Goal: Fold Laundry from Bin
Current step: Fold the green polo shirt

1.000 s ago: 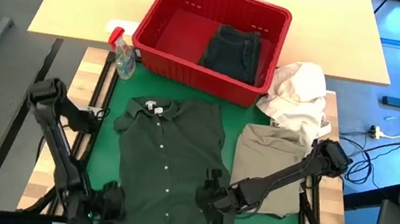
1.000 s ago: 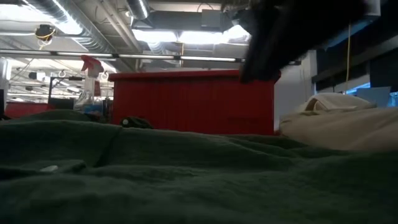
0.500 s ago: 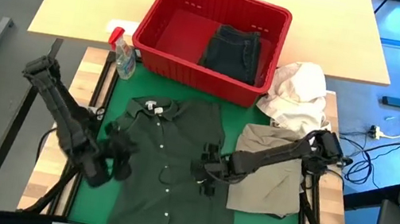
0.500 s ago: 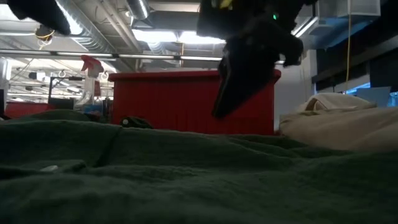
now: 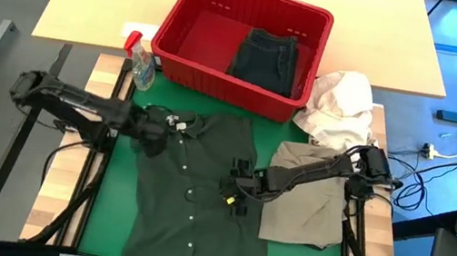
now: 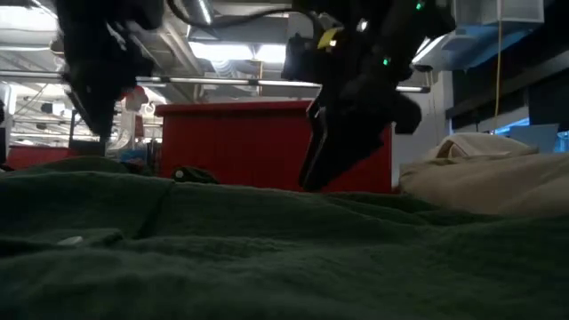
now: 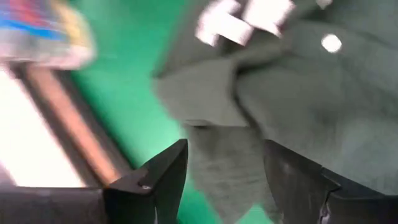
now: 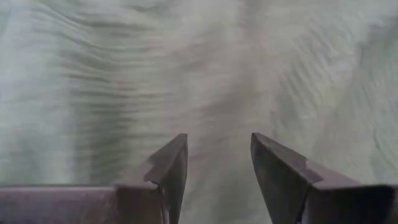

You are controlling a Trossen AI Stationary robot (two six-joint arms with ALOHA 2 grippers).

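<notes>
shirt (image 5: 192, 187) flat on mat, fold starting. left gripper (image 5: 158, 126) jaws apart over left sleeve, needs pinch. right gripper (image 5: 236, 187) jaws parted, empty, mid-shirt.

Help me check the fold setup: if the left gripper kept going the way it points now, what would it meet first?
Most likely the dark shirt: the open left gripper points at the shirt's left sleeve on the green mat, with nothing between. How near it is, I can't tell.
</notes>
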